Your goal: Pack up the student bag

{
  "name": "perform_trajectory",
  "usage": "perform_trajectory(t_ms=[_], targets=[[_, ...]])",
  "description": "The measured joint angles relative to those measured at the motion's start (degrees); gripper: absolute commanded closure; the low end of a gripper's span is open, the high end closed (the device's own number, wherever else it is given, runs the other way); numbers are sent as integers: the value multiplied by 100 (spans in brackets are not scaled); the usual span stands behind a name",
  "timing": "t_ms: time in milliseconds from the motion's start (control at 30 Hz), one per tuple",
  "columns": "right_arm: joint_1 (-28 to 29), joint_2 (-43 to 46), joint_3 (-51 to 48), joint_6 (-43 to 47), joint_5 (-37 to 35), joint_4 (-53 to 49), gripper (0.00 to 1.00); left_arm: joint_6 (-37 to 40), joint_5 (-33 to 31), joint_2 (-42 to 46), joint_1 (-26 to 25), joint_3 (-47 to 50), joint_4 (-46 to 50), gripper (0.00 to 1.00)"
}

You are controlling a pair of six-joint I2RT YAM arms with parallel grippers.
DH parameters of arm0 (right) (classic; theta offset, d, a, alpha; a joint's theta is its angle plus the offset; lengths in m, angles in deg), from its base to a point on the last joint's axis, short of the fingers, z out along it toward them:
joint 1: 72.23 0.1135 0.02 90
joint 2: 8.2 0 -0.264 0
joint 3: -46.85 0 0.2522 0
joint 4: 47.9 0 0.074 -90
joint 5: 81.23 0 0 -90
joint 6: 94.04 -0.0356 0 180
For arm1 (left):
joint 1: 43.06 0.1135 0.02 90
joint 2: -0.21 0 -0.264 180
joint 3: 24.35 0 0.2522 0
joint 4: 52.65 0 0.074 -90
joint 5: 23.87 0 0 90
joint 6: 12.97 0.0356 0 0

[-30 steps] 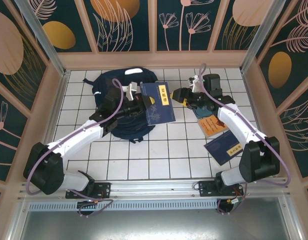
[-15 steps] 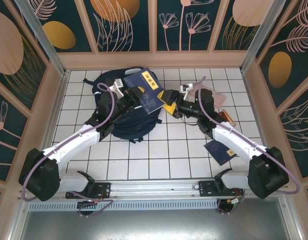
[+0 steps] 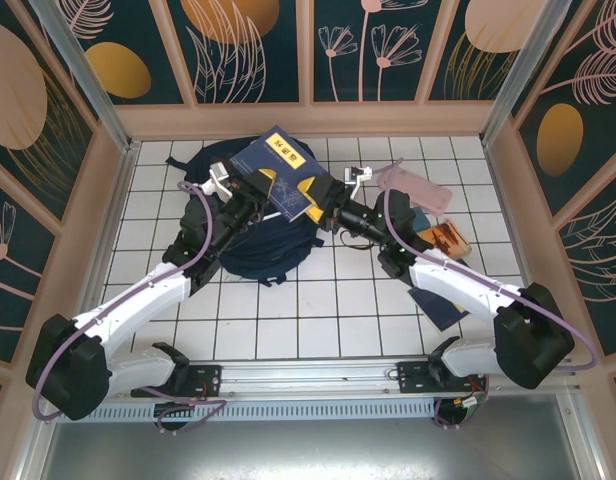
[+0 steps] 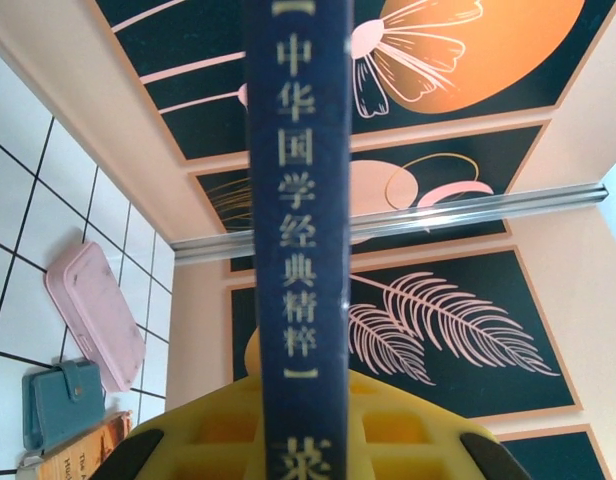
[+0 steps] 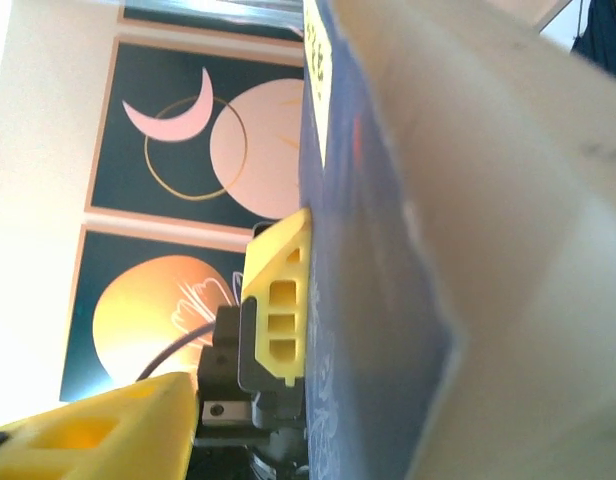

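Note:
The student bag point(image 3: 256, 256), a dark navy backpack, lies on the white tiles left of centre. Above it a dark blue book point(image 3: 273, 165) with a yellow label is held up and tilted. My left gripper point(image 3: 256, 195) is shut on it; in the left wrist view the spine point(image 4: 298, 250) with pale characters stands between my yellow fingers point(image 4: 198, 430). My right gripper point(image 3: 323, 202) has come to the book's right edge. In the right wrist view one of its fingers point(image 5: 98, 430) stands apart from the blue cover point(image 5: 378, 300), while the left gripper's finger point(image 5: 278, 300) presses on that cover.
A pink pencil case point(image 3: 413, 187) lies at the back right, with an orange book point(image 3: 443, 238) and another dark blue book point(image 3: 433, 305) nearer the right arm. A teal wallet point(image 4: 60, 400) lies beside the pencil case point(image 4: 93, 315). Patterned walls enclose the tiles.
The left gripper has carried the raised blue book left and back over the bag. The right arm has moved a little left with the held book.

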Motion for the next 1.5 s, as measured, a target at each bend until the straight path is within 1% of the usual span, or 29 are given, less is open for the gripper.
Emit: perform_trajectory(t_ms=[133,167,200,233,300,333,400,433,467,567,667,733,800,833,900,1000,1133,1233,1433,1500], targets=[[7,61,-7,-105,-350,-144,67,-7,0,66,0,4,9,91],[7,92,-20,-138,-433,-155,74,-7,2,76,0,4,9,89],[7,122,-35,-131,-494,-179,78,-7,2,81,0,4,11,87],[7,151,-55,-136,-549,-184,84,-4,2,83,0,4,13,84],[7,186,-87,-109,-623,-199,90,50,7,83,-2,4,46,69],[7,203,-103,-103,-658,-216,93,76,9,83,-2,4,81,60],[2,247,-136,-31,-719,-358,93,162,22,83,0,4,166,41],[-13,280,-146,46,-765,-501,94,229,24,83,-2,4,251,29],[-39,319,-146,149,-787,-673,94,317,28,83,0,4,365,23],[-166,494,-144,538,-894,-1322,95,678,44,85,-2,-2,822,17],[-387,745,-118,1121,-1001,-2124,95,1353,-74,92,-2,-7,1473,13],[-634,914,-52,1569,-1051,-2761,95,1915,-149,92,0,-7,1947,13],[-876,1012,-13,1904,-1056,-3169,94,2417,-173,79,0,-24,2345,12],[-999,1049,-11,2063,-1043,-3338,94,2699,-190,50,-2,-61,2575,10],[-1248,1128,-11,2422,-1016,-3718,94,3292,-186,-105,0,-214,3016,9],[-1491,1152,-4,2855,-931,-4138,94,4395,-238,-632,-2,-750,3864,8],[-1665,1143,-4,3191,-656,-4478,94,5578,-439,-1346,-2,-1451,4752,9],[-1871,1115,-4,3329,-439,-4572,94,6290,-542,-1978,-2,-2015,5248,10],[-2201,977,-4,3423,-153,-4599,94,7368,-588,-2907,-2,-2745,6022,19],[-2251,951,-4,3442,-96,-4601,94,7661,-785,-3136,-9,-2927,6240,22]])
